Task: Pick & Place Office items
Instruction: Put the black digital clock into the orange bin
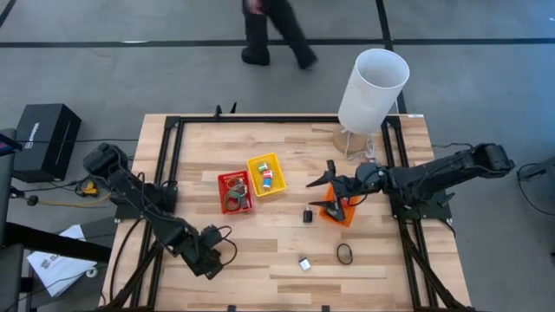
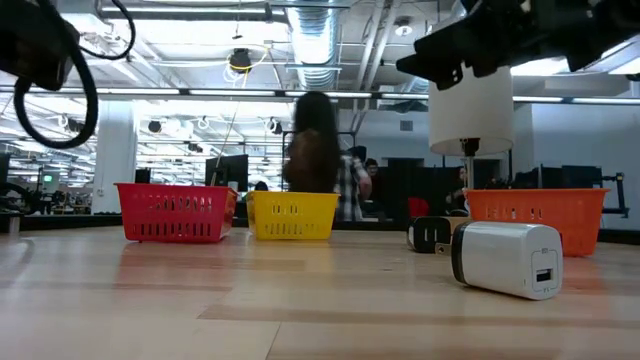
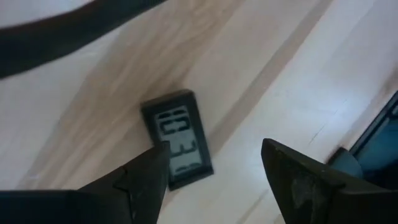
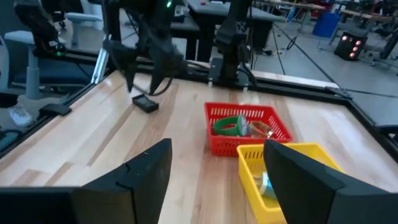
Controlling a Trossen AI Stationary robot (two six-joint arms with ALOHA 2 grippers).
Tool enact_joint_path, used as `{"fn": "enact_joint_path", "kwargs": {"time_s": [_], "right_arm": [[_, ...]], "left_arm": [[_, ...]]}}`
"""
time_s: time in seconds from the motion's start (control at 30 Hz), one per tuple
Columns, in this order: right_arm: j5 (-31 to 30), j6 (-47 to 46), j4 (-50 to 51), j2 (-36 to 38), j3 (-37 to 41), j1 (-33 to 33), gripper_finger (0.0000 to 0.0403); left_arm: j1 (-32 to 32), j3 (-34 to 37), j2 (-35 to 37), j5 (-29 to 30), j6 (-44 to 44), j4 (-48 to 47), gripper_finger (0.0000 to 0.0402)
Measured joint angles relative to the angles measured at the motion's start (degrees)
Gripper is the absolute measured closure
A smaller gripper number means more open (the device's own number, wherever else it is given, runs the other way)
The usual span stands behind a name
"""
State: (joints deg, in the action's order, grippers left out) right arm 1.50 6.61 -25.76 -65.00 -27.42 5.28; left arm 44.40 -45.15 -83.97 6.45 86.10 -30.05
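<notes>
A small black gadget with a grey display (image 3: 180, 140) lies flat on the wood near the table's near left; it also shows in the right wrist view (image 4: 146, 104). My left gripper (image 3: 214, 149) (image 1: 213, 253) hangs open just above it, pointing down, one finger beside its edge. My right gripper (image 4: 217, 186) (image 1: 323, 192) stands open in the air beside the orange tray (image 1: 340, 213), pointing toward the red tray (image 1: 234, 191) and the yellow tray (image 1: 266, 173), which hold office items. On the table lie a black item (image 1: 307, 216), a white block (image 1: 304, 263) and a black ring (image 1: 345, 254).
A tall white cylinder (image 1: 373, 87) stands on a base at the table's far right. Black rails (image 1: 173, 156) run along the table's left, right and far sides. A person (image 1: 273, 30) walks past beyond the far edge. Bare wood lies between the trays and the near edge.
</notes>
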Motion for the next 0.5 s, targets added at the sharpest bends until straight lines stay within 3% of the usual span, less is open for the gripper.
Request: {"fn": "enact_joint_path", "kwargs": {"time_s": [0.3, 0.5], "right_arm": [[0.02, 0.00, -0.41, -2.13, -1.21, -1.03, 0.0157], [0.02, 0.00, -0.55, -2.85, -1.14, -1.12, 0.0157]], "left_arm": [[0.66, 0.38, -6.12, -4.37, -1.10, 0.51, 0.0140], [0.56, 0.10, -7.97, -4.23, -1.17, 0.46, 0.0140]]}}
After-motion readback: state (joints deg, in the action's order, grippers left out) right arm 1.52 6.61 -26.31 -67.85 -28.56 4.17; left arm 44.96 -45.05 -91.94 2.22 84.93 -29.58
